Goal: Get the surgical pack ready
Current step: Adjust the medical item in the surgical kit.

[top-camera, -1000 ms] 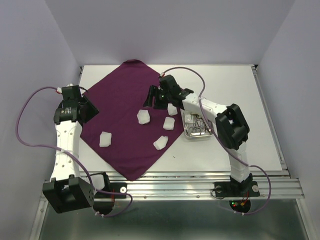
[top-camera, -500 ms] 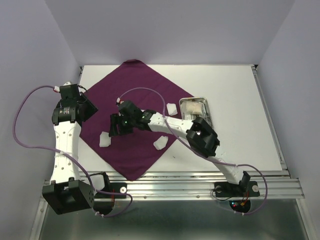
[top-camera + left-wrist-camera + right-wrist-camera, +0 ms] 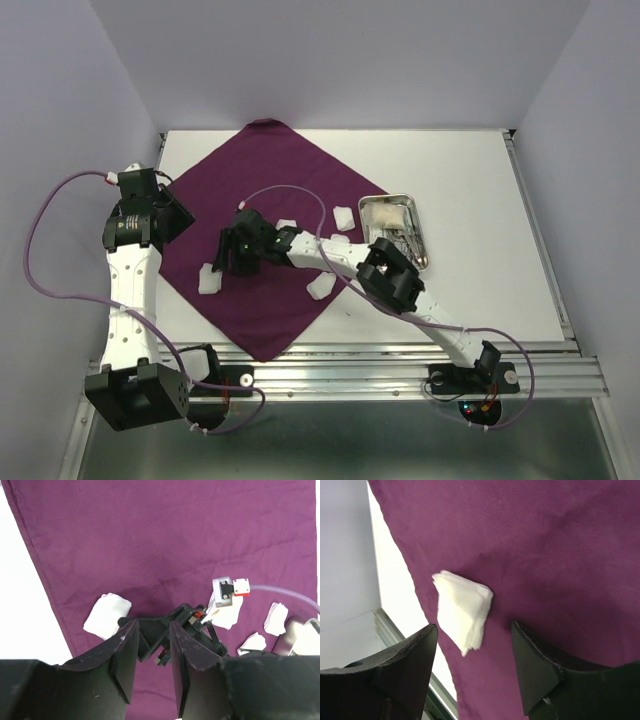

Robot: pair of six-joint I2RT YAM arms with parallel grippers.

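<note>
now, right gripper (image 3: 473,626) jaws spread wide and empty, white gauze pad (image 3: 462,610) just ahead of their tips on the purple cloth (image 3: 545,540), left gripper (image 3: 151,630) jaws partly apart, empty, cloth beneath them, steel tray (image 3: 400,203) well behind the right jaws

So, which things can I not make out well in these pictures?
- Thin metal instruments in the shiny steel rectangular tray: top view, too small, partly under the right arm.
- Same tray: left wrist view, cut off by the right edge.
- One white gauze pad: top view, partly behind the right arm.
- Right end effector fingertips: top view, hidden by its own body.
</note>
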